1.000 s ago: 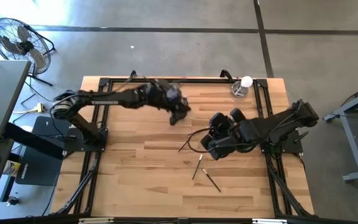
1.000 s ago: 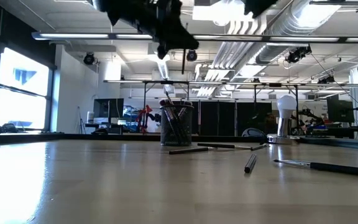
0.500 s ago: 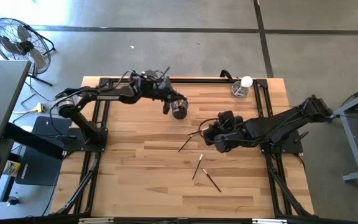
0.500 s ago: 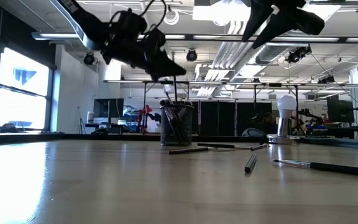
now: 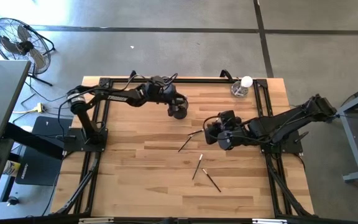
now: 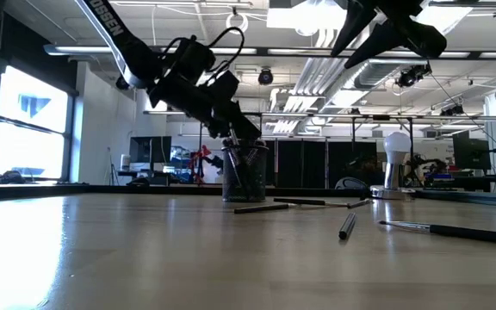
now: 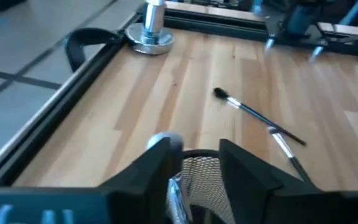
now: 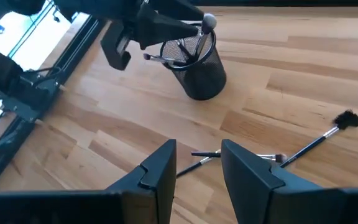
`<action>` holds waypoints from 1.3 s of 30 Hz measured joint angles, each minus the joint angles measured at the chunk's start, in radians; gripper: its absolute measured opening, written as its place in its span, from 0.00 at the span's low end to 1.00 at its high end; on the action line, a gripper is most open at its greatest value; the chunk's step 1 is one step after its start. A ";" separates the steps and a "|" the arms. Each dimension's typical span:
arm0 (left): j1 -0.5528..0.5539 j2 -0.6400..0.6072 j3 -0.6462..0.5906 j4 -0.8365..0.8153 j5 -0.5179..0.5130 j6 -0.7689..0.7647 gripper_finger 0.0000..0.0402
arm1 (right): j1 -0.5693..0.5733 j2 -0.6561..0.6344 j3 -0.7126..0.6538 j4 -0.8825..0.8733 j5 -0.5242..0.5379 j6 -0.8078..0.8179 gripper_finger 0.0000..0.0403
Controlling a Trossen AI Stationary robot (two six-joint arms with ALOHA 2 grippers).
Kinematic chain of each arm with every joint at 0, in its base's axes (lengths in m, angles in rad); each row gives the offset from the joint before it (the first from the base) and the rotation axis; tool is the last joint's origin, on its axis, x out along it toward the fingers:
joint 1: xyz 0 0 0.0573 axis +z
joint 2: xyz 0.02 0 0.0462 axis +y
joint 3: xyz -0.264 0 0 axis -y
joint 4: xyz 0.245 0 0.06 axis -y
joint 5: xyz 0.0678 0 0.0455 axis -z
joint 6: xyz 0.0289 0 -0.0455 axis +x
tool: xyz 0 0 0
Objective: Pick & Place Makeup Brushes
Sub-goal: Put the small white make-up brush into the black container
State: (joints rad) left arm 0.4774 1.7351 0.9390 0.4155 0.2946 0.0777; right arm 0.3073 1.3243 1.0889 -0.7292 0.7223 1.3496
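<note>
A black mesh cup [image 5: 179, 112] stands on the table's far middle with several makeup brushes [image 8: 178, 52] upright in it. My left gripper [image 7: 201, 149] hovers just over its rim, fingers open and pointing mostly sideways. A pale brush head [image 7: 176, 190] stands in the cup between them, close to one finger. Other brushes lie flat on the wood [image 5: 184, 144] [image 5: 197, 167] [image 5: 212, 180]. My right gripper [image 8: 197, 149] hangs open above two of them [image 8: 312, 142] [image 8: 204, 155], to the cup's right and nearer. It touches nothing. My left gripper comes at the cup from above. I cannot tell whether one finger [image 7: 160, 163] touches the pale brush head [image 7: 175, 182] that stands beside it in the cup.
A shiny metal stand with a white bulb [image 5: 243, 86] stands at the far right corner. Black rails [image 5: 166, 79] frame the table's far edge and both sides. Bare wood lies along the near half, left of the loose brushes.
My left gripper has come down from high above the table until it hangs at the cup's rim. My right gripper has sunk a little, above the loose brushes.
</note>
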 joint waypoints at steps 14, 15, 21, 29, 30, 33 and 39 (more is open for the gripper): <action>-0.204 -0.248 0.225 -0.487 -0.164 -0.115 0.38 | 0.001 0.000 0.000 -0.003 -0.139 -0.191 0.30; -0.236 -0.249 0.248 -0.576 -0.218 -0.132 0.35 | 0.001 0.001 0.000 -0.005 -0.147 -0.205 0.30; -0.377 -0.248 0.300 -0.971 -0.308 -0.350 0.04 | 0.001 0.001 0.000 -0.006 -0.153 -0.273 0.30; -0.601 -0.280 0.111 -1.092 -0.370 -0.529 0.01 | 0.005 0.003 -0.014 0.006 -0.205 -0.286 0.26; -0.628 -0.302 0.077 -1.075 -0.382 -0.553 0.00 | 0.010 0.003 -0.026 0.019 -0.219 -0.285 0.23; -0.696 -0.390 -0.042 -0.951 -0.414 -0.604 0.00 | 0.032 0.005 -0.054 0.107 -0.232 -0.285 0.07; -0.779 -0.603 -0.184 -0.903 -0.477 -0.637 0.00 | 0.057 0.089 0.025 0.184 -0.239 -0.275 0.01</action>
State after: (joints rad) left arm -0.3020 1.1320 0.7555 -0.4871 -0.1823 -0.5591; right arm 0.3646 1.4135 1.1138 -0.5449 0.4830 1.0747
